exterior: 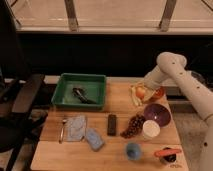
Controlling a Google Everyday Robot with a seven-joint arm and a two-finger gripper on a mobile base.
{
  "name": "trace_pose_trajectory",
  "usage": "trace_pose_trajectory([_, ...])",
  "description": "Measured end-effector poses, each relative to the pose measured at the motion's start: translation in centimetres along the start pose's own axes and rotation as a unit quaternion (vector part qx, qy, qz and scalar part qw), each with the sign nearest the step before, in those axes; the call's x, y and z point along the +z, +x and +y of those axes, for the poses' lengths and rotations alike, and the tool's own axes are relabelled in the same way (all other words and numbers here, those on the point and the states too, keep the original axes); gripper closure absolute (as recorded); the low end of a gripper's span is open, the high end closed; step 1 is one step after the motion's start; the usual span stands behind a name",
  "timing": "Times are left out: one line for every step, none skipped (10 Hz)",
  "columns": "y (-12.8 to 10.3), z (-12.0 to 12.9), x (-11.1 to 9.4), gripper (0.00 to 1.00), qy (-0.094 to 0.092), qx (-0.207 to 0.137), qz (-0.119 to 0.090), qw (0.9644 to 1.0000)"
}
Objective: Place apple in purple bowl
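Note:
The apple (pixel 141 92), small and yellow-orange, sits between the pale fingers of my gripper (pixel 138 93), which is shut on it. The gripper holds it well above the table's back right part, right beside the red-orange bowl (pixel 158 94). The purple bowl (pixel 157 114) stands on the table below and to the right of the apple, apart from it. My white arm (pixel 172 67) reaches in from the right.
A green tray (pixel 82 90) with a dark object is at the back left. Dark grapes (pixel 132 125), a white cup (pixel 150 129), a dark bar (pixel 112 124), a blue cup (pixel 132 150), blue cloths (pixel 82 132) and a utensil (pixel 62 130) lie in front.

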Motion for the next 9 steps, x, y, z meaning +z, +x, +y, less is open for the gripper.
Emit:
trace_pose_trajectory([1.2, 1.2, -1.1, 1.0, 0.002, 0.012, 0.003, 0.9999])
trace_pose_trajectory([2.4, 2.5, -1.6, 0.98, 0.003, 0.028, 0.005, 0.9996])
trace_pose_trajectory([3.5, 3.9, -1.7, 0.9, 0.005, 0.045, 0.004, 0.999])
trace_pose_trajectory([4.4, 5.4, -1.4, 0.8, 0.004, 0.062, 0.0, 0.9981])
trace_pose_trajectory([4.7, 6.8, -0.8, 0.7, 0.0, 0.074, -0.005, 0.9972])
trace_pose_trajectory([4.5, 8.3, -0.1, 0.59, -0.007, 0.081, -0.008, 0.9966])
trace_pose_trajectory([4.1, 9.5, 0.6, 0.5, -0.014, 0.083, -0.009, 0.9964])
trace_pose_trajectory([3.6, 10.0, 1.1, 0.42, -0.018, 0.083, -0.009, 0.9963])
trace_pose_trajectory([3.2, 10.4, 1.4, 0.31, -0.024, 0.083, -0.01, 0.9962])
